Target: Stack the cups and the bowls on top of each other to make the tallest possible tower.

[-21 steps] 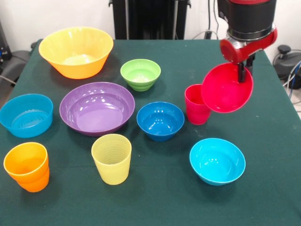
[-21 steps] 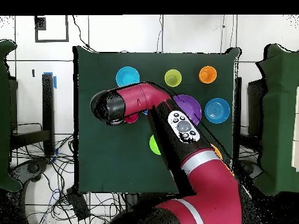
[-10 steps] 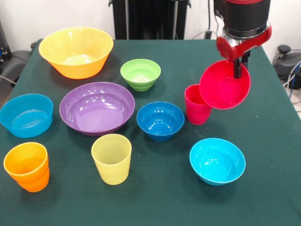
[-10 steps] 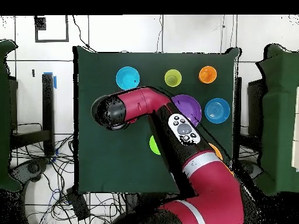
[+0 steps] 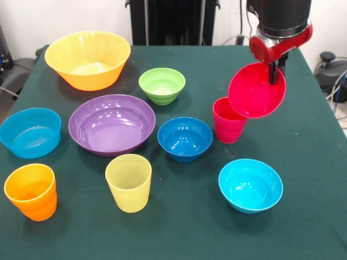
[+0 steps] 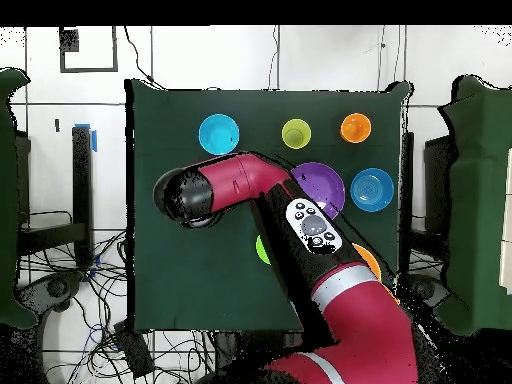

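My gripper (image 5: 274, 71) is shut on the rim of the red bowl (image 5: 256, 92), which hangs tilted in the air with its opening toward the camera. Just left of and below it, the red cup (image 5: 226, 122) stands upright on the table, its right side partly covered by the bowl. The pale yellow cup (image 5: 129, 182) and orange cup (image 5: 31, 191) stand near the front left. The dark blue bowl (image 5: 185, 138), cyan bowl (image 5: 250, 184), purple bowl (image 5: 111, 124), lime green bowl (image 5: 162, 85), yellow-orange bowl (image 5: 88, 58) and light blue bowl (image 5: 30, 132) all rest singly on the green table (image 5: 303, 162). In the overhead view the arm (image 6: 250, 185) hides the red bowl and cup.
The overhead view shows the cyan bowl (image 6: 218, 133), the pale yellow cup (image 6: 296, 133) and the orange cup (image 6: 355, 128) along the far side. Cables and black equipment surround the table.
The gripper has carried the red bowl slightly left, closer over the red cup. Everything else stayed put.
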Available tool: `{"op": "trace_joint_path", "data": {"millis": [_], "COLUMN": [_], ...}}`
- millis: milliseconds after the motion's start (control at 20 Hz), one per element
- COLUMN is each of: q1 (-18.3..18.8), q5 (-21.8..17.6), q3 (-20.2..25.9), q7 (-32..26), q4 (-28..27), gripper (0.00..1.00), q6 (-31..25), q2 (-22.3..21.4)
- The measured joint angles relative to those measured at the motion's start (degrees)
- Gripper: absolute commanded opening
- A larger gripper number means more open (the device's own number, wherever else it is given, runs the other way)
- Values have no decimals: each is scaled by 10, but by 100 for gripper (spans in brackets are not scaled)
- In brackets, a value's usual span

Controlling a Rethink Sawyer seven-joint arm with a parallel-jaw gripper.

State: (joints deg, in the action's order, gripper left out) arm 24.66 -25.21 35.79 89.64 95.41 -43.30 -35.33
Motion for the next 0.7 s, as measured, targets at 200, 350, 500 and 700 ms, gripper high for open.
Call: {"op": "trace_joint_path", "data": {"millis": [200, 350, 500, 700], "q1": [0, 0, 0, 0], "q5": [0, 0, -1, -1], "q3": [0, 0, 0, 0], "q7": [0, 0, 0, 0], "q4": [4, 4, 5, 6], "gripper": [0, 0, 0, 0], "q6": [0, 0, 0, 0], "q2": [-6, -7, -7, -7]}}
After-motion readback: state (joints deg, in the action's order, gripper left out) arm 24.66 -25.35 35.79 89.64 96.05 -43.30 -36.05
